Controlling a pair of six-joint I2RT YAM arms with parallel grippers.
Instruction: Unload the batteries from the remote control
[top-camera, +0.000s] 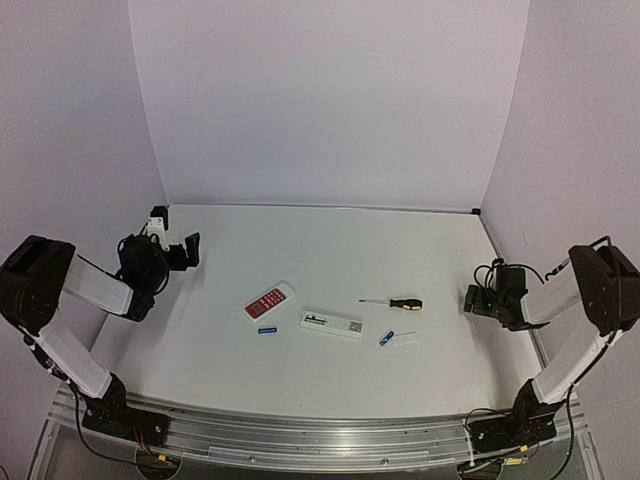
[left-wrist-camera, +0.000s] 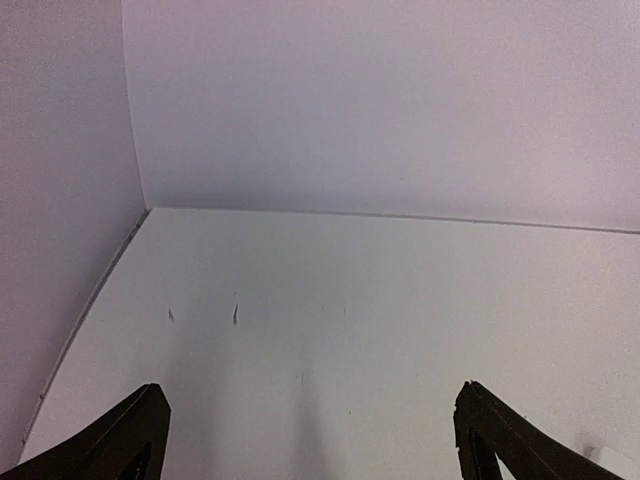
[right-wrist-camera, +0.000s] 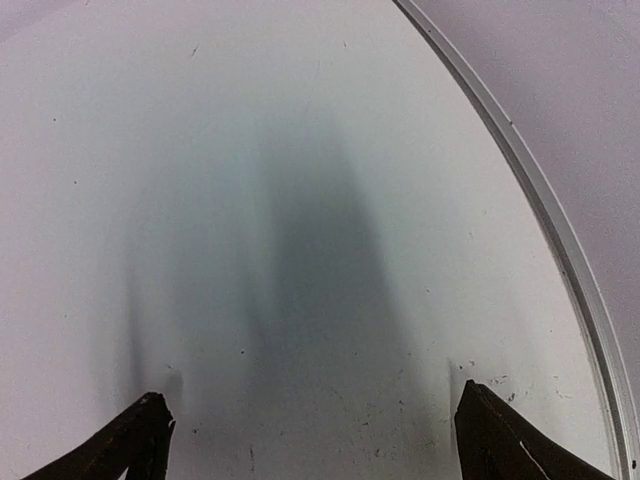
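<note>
Top cam overlooks whole table (top-camera: 320, 255); right wrist cam low, close on it; left one higher, looking across it.

White table (top-camera: 320, 250): remote control (top-camera: 331, 323), batteries (top-camera: 385, 339), screwdriver (top-camera: 392, 302)

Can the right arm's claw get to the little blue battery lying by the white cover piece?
Probably yes. The right claw is open and holds nothing, and nothing lies between it and that battery. The cover piece sits right beside the battery, so it might get nudged.
</note>
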